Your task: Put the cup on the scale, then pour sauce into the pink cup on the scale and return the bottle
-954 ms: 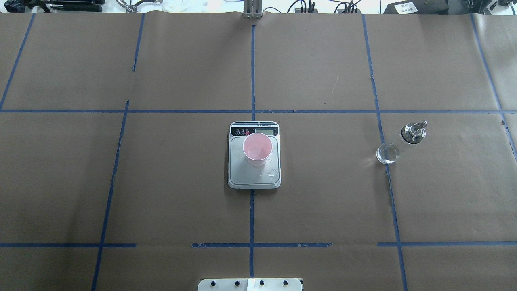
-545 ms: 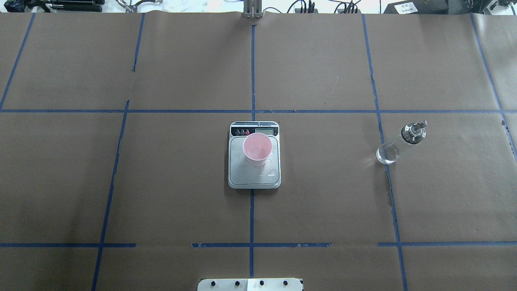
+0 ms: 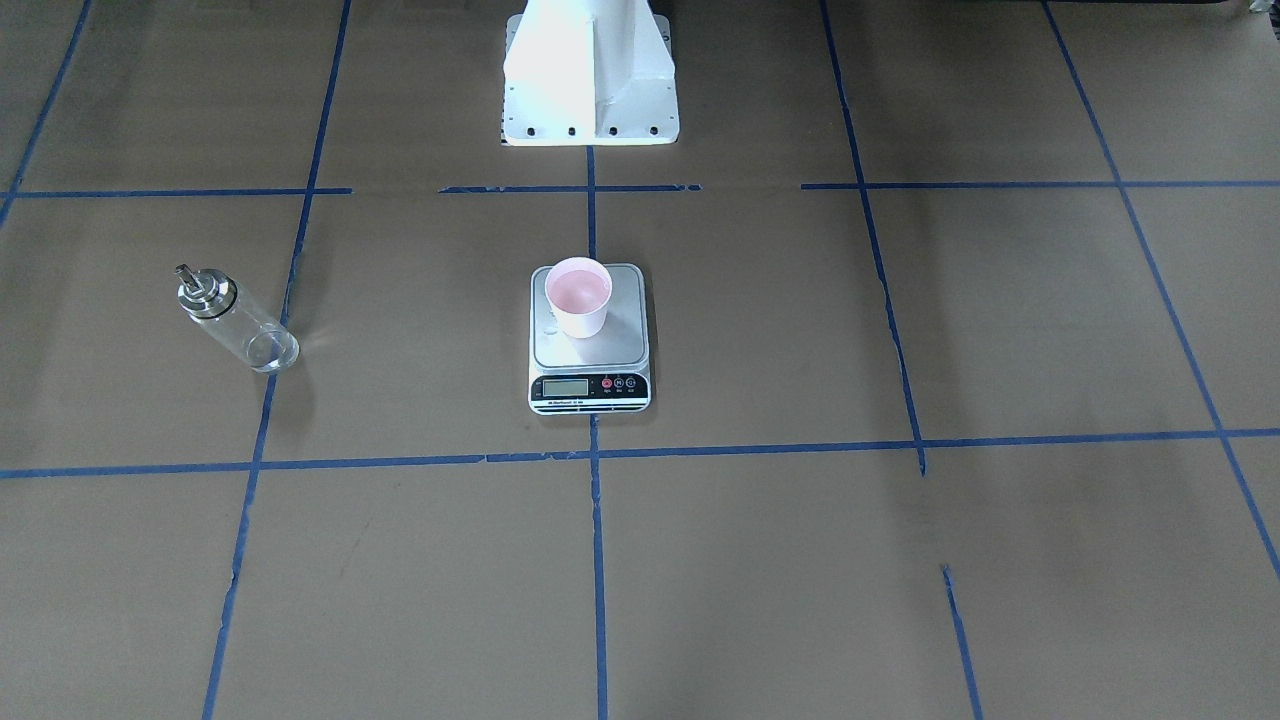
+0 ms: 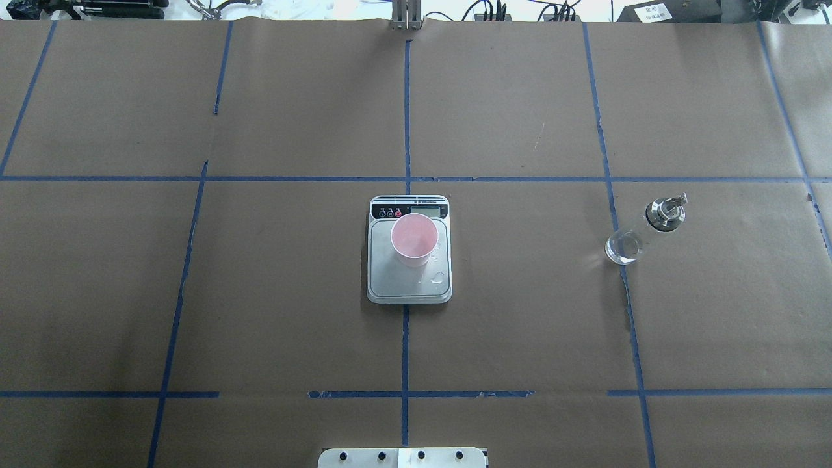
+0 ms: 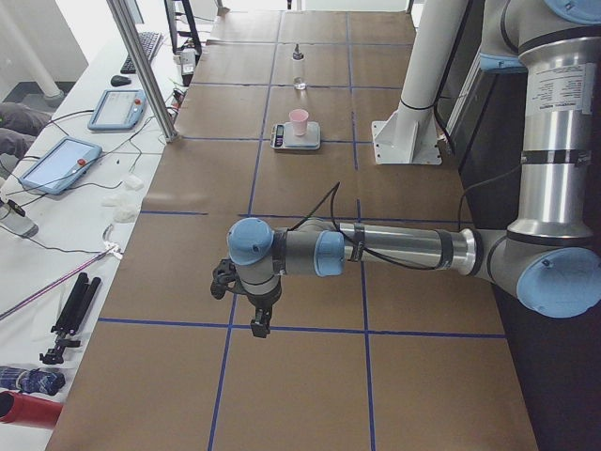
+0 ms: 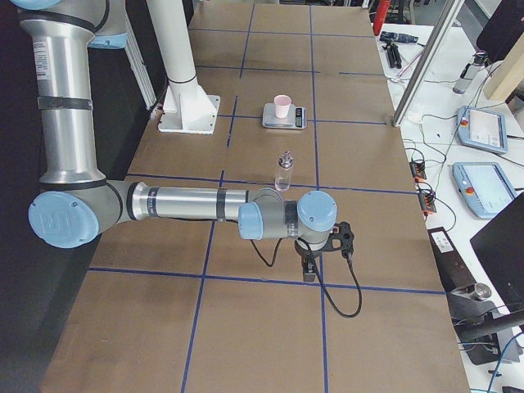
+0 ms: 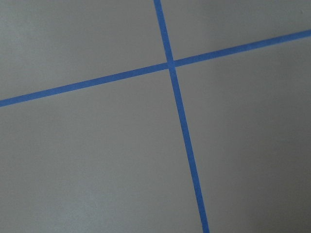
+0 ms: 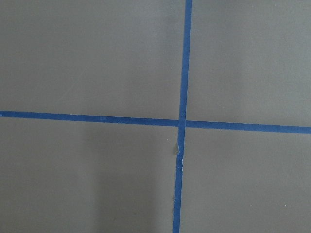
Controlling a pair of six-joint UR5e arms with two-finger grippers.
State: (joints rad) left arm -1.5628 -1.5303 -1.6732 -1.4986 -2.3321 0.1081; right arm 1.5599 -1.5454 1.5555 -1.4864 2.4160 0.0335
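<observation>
The pink cup [image 4: 414,239] stands upright on the silver scale [image 4: 406,285] at the table's middle; both show in the front view, cup [image 3: 578,295] and scale [image 3: 600,348]. The clear glass bottle [image 4: 640,231] with its metal spout stands upright on the paper to the robot's right, free of any gripper [image 3: 235,322]. My left gripper [image 5: 258,324] hangs over a tape crossing far from the scale, seen only in the left side view. My right gripper [image 6: 309,270] hangs likewise beyond the bottle [image 6: 284,170]. I cannot tell whether either is open or shut.
Brown paper with blue tape lines covers the table. The white robot pedestal [image 3: 590,70] stands behind the scale. A few droplets [image 4: 441,278] lie on the scale platform. A metal post [image 5: 141,66] and tablets [image 6: 481,127] stand along the operators' side.
</observation>
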